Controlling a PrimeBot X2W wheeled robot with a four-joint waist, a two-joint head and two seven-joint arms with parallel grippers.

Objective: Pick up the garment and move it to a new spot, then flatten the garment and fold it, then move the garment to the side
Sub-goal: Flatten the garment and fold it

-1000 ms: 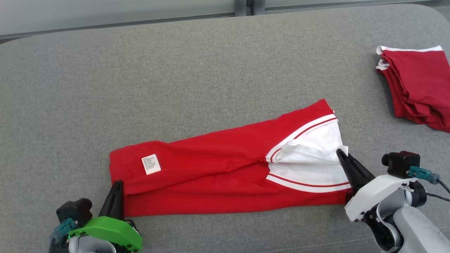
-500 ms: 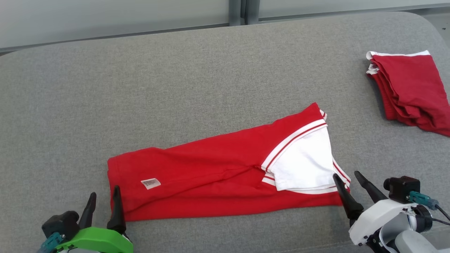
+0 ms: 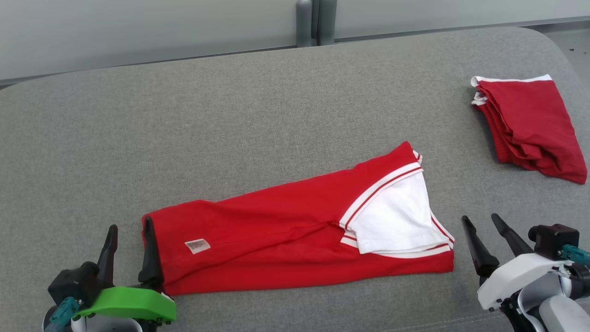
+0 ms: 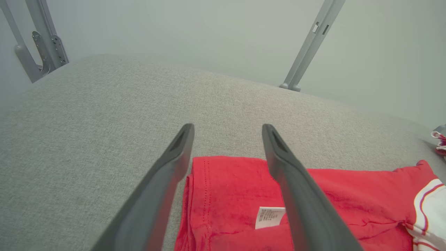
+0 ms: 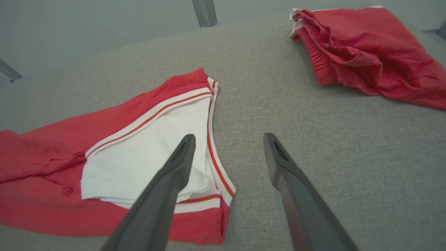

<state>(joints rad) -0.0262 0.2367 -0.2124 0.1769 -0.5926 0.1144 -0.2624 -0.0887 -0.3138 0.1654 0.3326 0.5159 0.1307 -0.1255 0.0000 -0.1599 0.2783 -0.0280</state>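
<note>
Left gripper (image 3: 130, 223) gapes empty astride the left hem of the red shirt (image 3: 276, 230); right gripper (image 3: 479, 216) gapes empty just off its right end. Grey cushion (image 3: 230, 115) lies open beyond the shirt; folded red clothes (image 3: 530, 124) sit farther right.

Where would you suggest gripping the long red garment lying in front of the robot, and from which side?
Probably at its two short ends: the garment lies as a long flat strip. The open left gripper can slide in from the left at the near corner by the label; the open right gripper from the right at the white-striped hem.
</note>
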